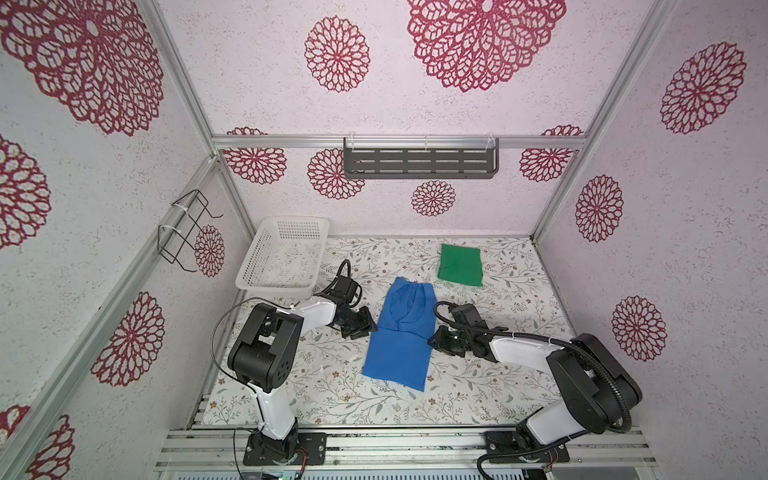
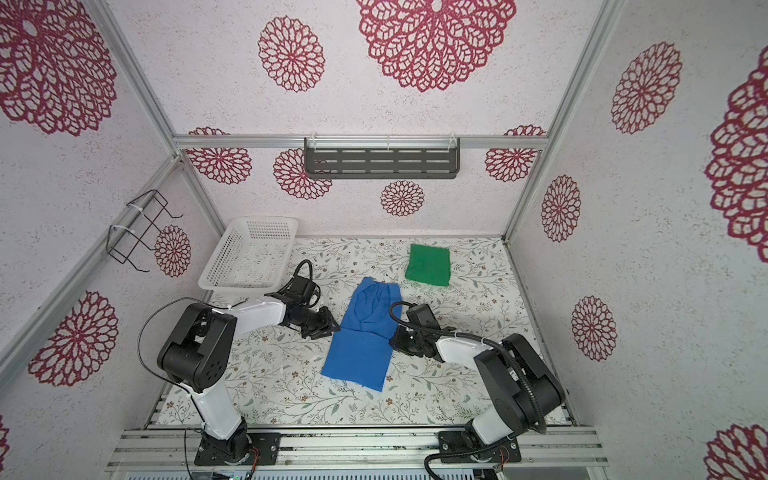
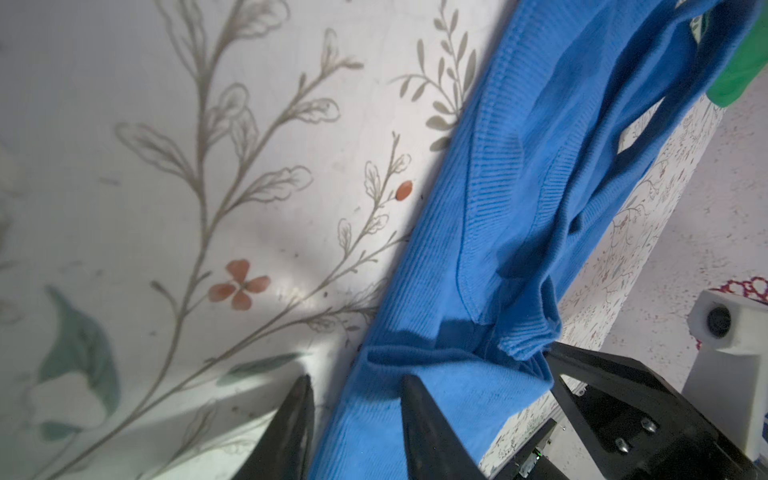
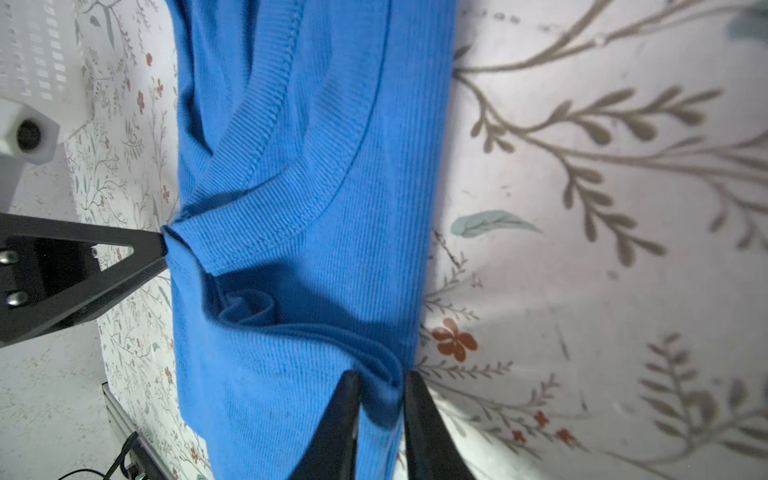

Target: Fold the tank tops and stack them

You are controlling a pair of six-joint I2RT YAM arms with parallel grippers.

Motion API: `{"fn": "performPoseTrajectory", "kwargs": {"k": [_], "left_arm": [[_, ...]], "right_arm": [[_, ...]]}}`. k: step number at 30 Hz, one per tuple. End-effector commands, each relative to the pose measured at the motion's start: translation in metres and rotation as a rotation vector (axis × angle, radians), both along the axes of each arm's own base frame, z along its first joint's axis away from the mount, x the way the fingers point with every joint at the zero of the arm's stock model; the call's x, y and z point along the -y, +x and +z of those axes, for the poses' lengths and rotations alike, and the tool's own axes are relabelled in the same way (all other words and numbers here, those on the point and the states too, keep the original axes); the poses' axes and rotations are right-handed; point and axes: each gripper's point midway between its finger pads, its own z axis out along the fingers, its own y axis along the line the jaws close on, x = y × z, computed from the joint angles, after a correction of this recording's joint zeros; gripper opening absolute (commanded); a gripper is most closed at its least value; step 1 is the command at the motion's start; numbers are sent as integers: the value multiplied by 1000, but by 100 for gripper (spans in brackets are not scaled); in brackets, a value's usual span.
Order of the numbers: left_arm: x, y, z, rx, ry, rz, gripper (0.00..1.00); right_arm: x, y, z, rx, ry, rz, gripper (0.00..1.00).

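The royal blue tank top (image 1: 401, 336) (image 2: 361, 345) lies lengthwise in the middle of the table, narrowed by a fold, neckline at the far end. My left gripper (image 1: 365, 326) (image 3: 356, 380) is at its left edge. The jaws are open and straddle that edge, one finger on the table and one over the blue fabric (image 3: 498, 208). My right gripper (image 1: 434, 338) (image 4: 382, 376) is at the right edge, still partly open around a bunch of the blue cloth (image 4: 311, 166). The green tank top (image 1: 460, 264) (image 2: 429, 264) lies folded at the back right.
A white perforated basket (image 1: 282, 257) stands at the table's back left corner, just behind my left arm. A dark slotted shelf (image 1: 419, 162) hangs on the back wall and a wire rack (image 1: 187, 232) on the left wall.
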Motion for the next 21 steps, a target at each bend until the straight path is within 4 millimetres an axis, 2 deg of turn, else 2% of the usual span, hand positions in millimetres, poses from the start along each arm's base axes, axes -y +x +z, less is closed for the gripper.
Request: {"fn": "performPoseTrajectory", "kwargs": {"k": [1, 4, 11, 13, 21], "left_arm": [[7, 5, -1, 16, -26, -6, 34], [8, 8, 3, 26, -34, -8, 21], [17, 14, 19, 58, -74, -21, 6], [17, 14, 26, 69, -75, -20, 1], [17, 22, 73, 171, -83, -32, 0]], "right_arm": [[-10, 14, 16, 48, 33, 15, 20], [-10, 15, 18, 49, 33, 17, 13], [-9, 13, 25, 56, 31, 23, 0], [-8, 12, 28, 58, 30, 23, 0], [-2, 13, 62, 137, 25, 17, 0]]}}
